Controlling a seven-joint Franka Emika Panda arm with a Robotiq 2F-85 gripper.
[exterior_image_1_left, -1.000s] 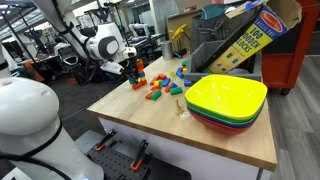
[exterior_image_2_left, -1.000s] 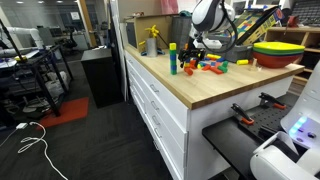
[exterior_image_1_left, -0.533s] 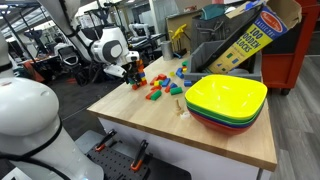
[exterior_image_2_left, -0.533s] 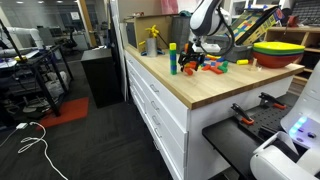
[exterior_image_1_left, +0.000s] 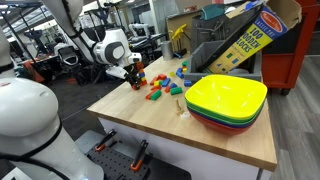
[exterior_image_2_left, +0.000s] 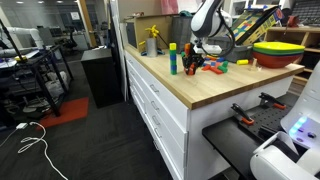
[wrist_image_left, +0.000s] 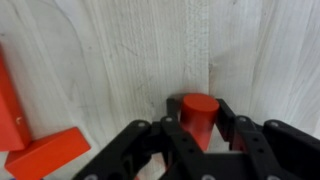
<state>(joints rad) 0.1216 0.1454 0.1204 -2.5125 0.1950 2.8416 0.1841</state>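
Note:
In the wrist view my gripper (wrist_image_left: 198, 103) is down on the pale wooden tabletop (wrist_image_left: 120, 60). Its two black fingers (wrist_image_left: 172, 112) press against both sides of a red cylinder (wrist_image_left: 197, 120), which lies between them pointing away from the wrist. A red block (wrist_image_left: 45, 156) and another red piece (wrist_image_left: 8, 100) lie to the left of it. In both exterior views the gripper (exterior_image_1_left: 133, 78) (exterior_image_2_left: 194, 65) sits low at the edge of a scatter of coloured blocks (exterior_image_1_left: 160, 86) (exterior_image_2_left: 213, 66).
A stack of bowls (exterior_image_1_left: 226, 101), yellow on top, stands near the blocks. A tilted blocks box (exterior_image_1_left: 246, 36) leans behind them. A small upright tower of blocks (exterior_image_2_left: 172, 58) stands near the gripper. The table edge (exterior_image_1_left: 110, 112) is close by.
The jaws have come together on the red cylinder. The arm has settled slightly lower over the blocks.

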